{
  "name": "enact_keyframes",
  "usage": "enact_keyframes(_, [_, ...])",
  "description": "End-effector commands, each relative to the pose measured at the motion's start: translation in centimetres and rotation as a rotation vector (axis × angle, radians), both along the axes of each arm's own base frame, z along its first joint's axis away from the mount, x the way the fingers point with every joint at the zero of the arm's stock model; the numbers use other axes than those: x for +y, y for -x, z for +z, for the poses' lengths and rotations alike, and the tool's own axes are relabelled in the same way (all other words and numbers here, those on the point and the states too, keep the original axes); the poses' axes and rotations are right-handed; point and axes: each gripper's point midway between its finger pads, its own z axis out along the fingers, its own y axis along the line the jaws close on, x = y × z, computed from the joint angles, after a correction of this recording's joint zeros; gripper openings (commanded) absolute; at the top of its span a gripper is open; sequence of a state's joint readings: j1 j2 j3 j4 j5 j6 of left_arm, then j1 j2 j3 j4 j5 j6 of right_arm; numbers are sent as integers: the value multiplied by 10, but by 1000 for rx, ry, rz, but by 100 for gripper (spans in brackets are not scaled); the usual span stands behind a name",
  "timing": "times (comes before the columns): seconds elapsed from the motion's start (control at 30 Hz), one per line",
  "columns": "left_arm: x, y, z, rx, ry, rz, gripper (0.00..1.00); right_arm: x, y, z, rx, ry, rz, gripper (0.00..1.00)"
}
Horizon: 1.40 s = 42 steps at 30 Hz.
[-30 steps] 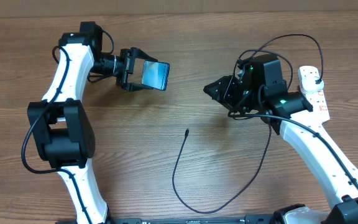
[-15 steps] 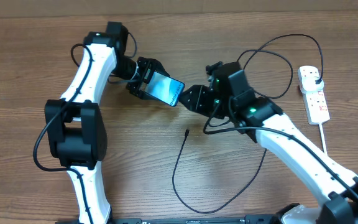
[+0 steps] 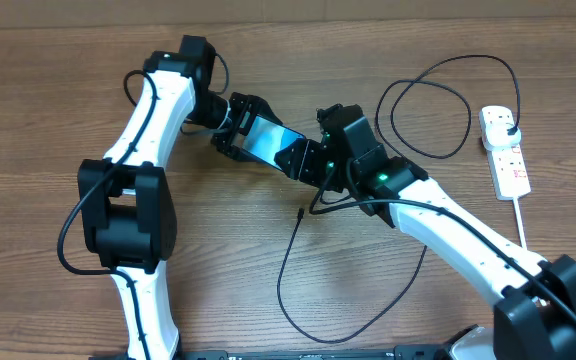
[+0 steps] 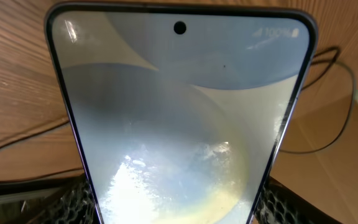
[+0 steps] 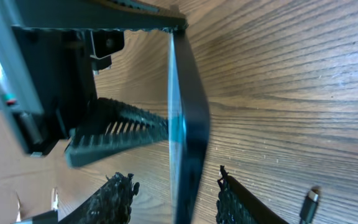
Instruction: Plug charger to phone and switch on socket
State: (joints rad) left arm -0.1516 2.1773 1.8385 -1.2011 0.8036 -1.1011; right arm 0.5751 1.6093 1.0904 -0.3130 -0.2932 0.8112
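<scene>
My left gripper (image 3: pixel 238 130) is shut on the phone (image 3: pixel 266 140) and holds it above the table, its light blue screen filling the left wrist view (image 4: pixel 179 118). My right gripper (image 3: pixel 302 160) is open, its fingers straddling the phone's free end. In the right wrist view the phone (image 5: pixel 188 124) is edge-on between the right fingers (image 5: pixel 173 196), with a gap on each side. The charger's black cable (image 3: pixel 286 265) lies looped on the table, its connector tip (image 3: pixel 299 211) free just below the right gripper, also in the right wrist view (image 5: pixel 311 200). The white socket (image 3: pixel 505 152) lies far right with the black plug (image 3: pixel 509 121) in it.
The black cable makes a large loop (image 3: pixel 438 75) behind the right arm and another near the front edge (image 3: pixel 318 338). The socket's thick white cord (image 3: pixel 520 215) runs toward the front right. The left gripper's body (image 5: pixel 61 74) is close ahead of the right fingers.
My left arm carried the phone right toward the table's middle. My right arm swung left from beside the socket, and its open fingers now straddle the phone's end.
</scene>
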Motion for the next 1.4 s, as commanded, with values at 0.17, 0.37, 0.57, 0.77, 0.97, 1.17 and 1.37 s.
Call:
enact_keyframes(0.17, [-38,11,19,2,72,-56,35,6,-21,-5,-32,-2,-58,47])
enact_keyframes(0.37, [-44,15,19,24,68,-52,36,4,-24,-4,-34,-1,-81,40])
enact_keyframes(0.57, [-44,15,19,24,68,-52,36,4,-23,-5,-31,1,-81,31])
enact_keyframes(0.77, [-44,15,19,24,68,-52,36,4,-22,-6,-20,1,-85,24])
enact_keyframes(0.97, [-44,15,19,24,69,-52,38,4,-21,-6,-4,-13,-95,12])
enact_keyframes(1.17, [-45,15,21,25,78,-53,42,6,-23,-4,-10,-23,-94,5])
enact_keyframes(1.37, [-45,15,21,25,79,-53,62,6,-26,0,-19,-42,-95,4])
